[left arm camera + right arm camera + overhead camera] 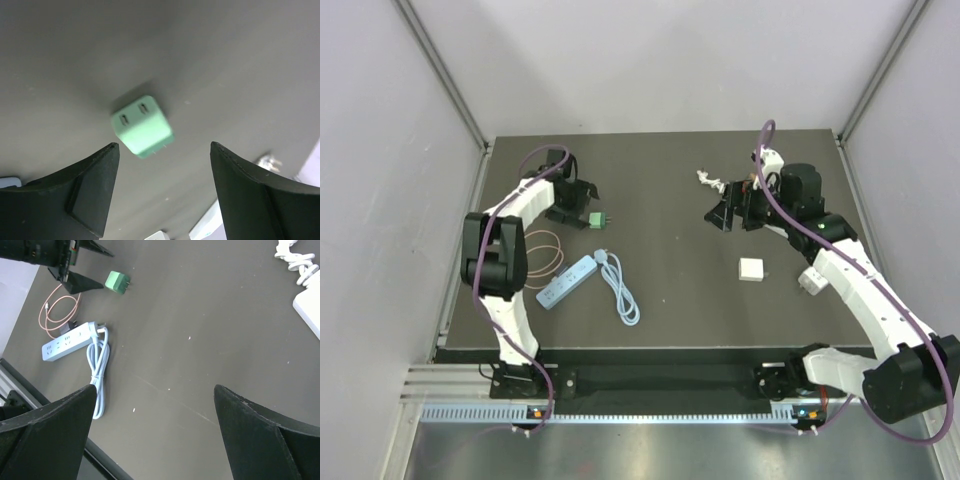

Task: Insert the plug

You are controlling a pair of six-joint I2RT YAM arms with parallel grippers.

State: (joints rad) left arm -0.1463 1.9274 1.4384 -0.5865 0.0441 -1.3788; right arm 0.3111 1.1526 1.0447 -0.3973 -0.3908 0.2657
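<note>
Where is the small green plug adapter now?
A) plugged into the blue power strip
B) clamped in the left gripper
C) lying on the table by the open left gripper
C: the small green plug adapter lies on the dark table, touching neither finger of the open left gripper.

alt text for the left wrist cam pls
A small green plug lies on the dark table, just beyond the open left gripper, whose two black jaws frame it on either side. The plug's two-slot face is visible.

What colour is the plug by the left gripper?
The plug is mint green; left wrist view shows it best.
</note>
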